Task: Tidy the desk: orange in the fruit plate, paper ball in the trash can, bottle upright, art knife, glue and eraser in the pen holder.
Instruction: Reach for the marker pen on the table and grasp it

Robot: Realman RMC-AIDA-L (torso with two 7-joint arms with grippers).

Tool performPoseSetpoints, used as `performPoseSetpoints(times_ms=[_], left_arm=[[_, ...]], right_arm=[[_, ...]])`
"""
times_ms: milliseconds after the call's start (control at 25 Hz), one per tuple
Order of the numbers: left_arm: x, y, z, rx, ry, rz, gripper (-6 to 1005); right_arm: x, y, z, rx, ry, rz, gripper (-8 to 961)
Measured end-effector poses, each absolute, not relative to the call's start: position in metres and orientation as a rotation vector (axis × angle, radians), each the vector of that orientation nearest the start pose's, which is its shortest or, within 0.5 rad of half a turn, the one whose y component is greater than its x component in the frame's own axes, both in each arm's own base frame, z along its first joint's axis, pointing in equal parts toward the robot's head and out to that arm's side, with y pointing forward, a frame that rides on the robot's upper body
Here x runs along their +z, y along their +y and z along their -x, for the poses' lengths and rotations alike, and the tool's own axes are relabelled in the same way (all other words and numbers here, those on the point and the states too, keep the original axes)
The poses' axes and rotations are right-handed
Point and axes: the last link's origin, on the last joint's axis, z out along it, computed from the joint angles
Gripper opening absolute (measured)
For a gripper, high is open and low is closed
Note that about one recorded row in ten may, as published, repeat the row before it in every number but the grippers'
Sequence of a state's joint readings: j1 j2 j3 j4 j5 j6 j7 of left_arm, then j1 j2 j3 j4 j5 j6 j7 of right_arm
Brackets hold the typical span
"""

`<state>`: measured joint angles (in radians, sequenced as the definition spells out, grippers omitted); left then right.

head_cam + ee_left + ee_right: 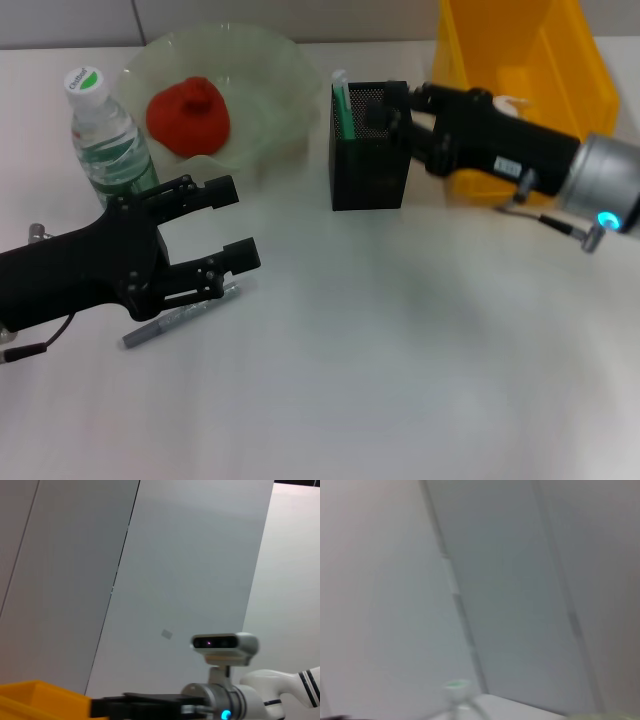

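The orange (190,115) lies in the pale green fruit plate (262,62) at the back left. Beside the plate, the bottle (105,135) stands upright. A grey art knife (178,316) lies flat on the desk, its far end under the lower finger of my left gripper (240,222), which is open and holds nothing. The black mesh pen holder (368,160) has a green-and-white stick (343,108) standing in it. My right gripper (402,110) is at the holder's top rim. The eraser is out of view.
A yellow bin (520,55) stands at the back right behind my right arm, with a scrap of white (511,103) showing inside it. The left wrist view shows a wall, the yellow bin's (40,697) edge and my right arm (210,705).
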<state>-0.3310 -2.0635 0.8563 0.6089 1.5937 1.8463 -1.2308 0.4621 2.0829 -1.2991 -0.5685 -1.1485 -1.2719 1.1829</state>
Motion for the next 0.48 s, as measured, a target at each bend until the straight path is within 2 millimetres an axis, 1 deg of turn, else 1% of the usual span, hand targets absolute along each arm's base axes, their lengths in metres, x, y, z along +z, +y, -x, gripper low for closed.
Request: performPoseSetpoints(times_ms=[40, 80, 120, 160, 200, 240, 280, 320, 400, 440, 480], left_arm=[[0.015, 0.261, 0.260, -1.240, -0.480, 2.661, 773], [0.015, 0.261, 0.260, -1.238, -0.480, 2.661, 773], [0.016, 0.261, 0.260, -1.237, -0.481, 2.663, 773], [0.016, 0.261, 0.260, -1.232, -0.479, 2.668, 773], [0.017, 0.261, 0.260, -1.223, -0.475, 2.678, 773], [0.017, 0.261, 0.260, -1.223, -0.475, 2.678, 773], [0.018, 0.261, 0.260, -1.220, -0.475, 2.682, 773], [0.019, 0.262, 0.259, -1.215, -0.478, 2.688, 773], [0.024, 0.265, 0.256, -1.186, -0.485, 2.714, 773], [0.024, 0.265, 0.256, -1.186, -0.485, 2.714, 773], [0.028, 0.269, 0.252, -1.125, -0.500, 2.762, 773]], right_arm=[[-0.037, 0.343, -0.217, 1.067, 0.549, 2.477, 367], [-0.037, 0.330, -0.216, 1.116, 0.501, 2.517, 367], [-0.037, 0.330, -0.216, 1.116, 0.501, 2.517, 367], [-0.038, 0.324, -0.217, 1.135, 0.481, 2.530, 367], [-0.040, 0.312, -0.221, 1.168, 0.461, 2.548, 367], [-0.040, 0.312, -0.221, 1.168, 0.461, 2.548, 367], [-0.043, 0.302, -0.226, 1.193, 0.467, 2.562, 367], [-0.043, 0.302, -0.226, 1.193, 0.467, 2.562, 366], [-0.048, 0.292, -0.236, 1.197, 0.525, 2.559, 366], [-0.048, 0.292, -0.236, 1.197, 0.525, 2.559, 366], [-0.051, 0.288, -0.243, 1.185, 0.574, 2.549, 366]])
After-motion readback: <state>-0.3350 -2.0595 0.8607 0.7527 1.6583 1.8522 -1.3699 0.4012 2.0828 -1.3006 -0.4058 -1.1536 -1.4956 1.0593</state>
